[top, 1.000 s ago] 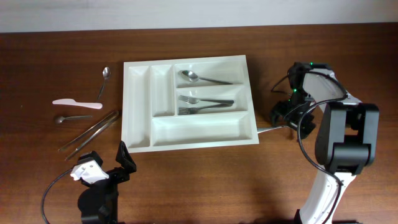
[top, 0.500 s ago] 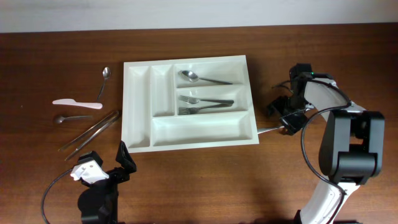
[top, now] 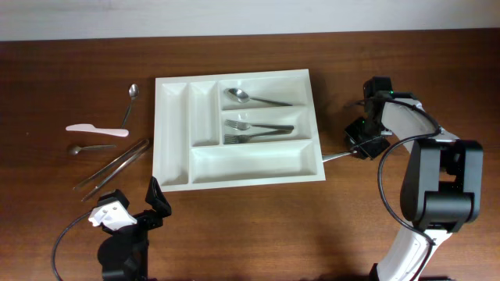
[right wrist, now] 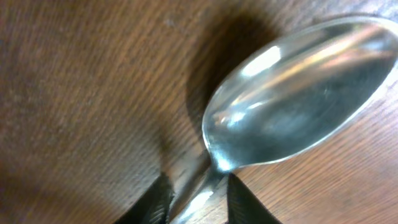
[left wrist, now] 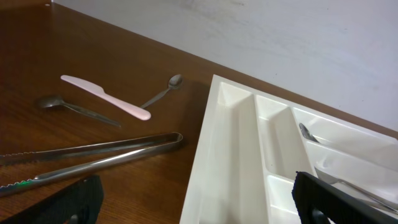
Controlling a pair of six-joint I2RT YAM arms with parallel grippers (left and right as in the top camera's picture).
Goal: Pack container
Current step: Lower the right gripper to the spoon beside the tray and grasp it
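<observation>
Overhead, the right gripper (top: 361,144) has twisted round a bit since a second ago, so the handle of the spoon (top: 336,156) slants more steeply now. Its tip is right at the right rim of the container (top: 173,133); can't tell if they touch. Everything else stayed put. Right wrist cam shows the fingers pinched on the spoon's neck, mirror-shiny bowl just ahead over the grainy dark wood table (top: 250,226). The left gripper (top: 134,201) sits near the tray's front left corner, spread wide, holding nothing. The glossy white plastic tray is mid-table, with a packed spoon (top: 256,99) and forks (top: 258,131) in two wide slots. Left of it lie a slim spoon (top: 130,105), pink plastic knife (top: 96,129), stubby spoon (top: 87,147) and steel tongs (top: 116,164).
</observation>
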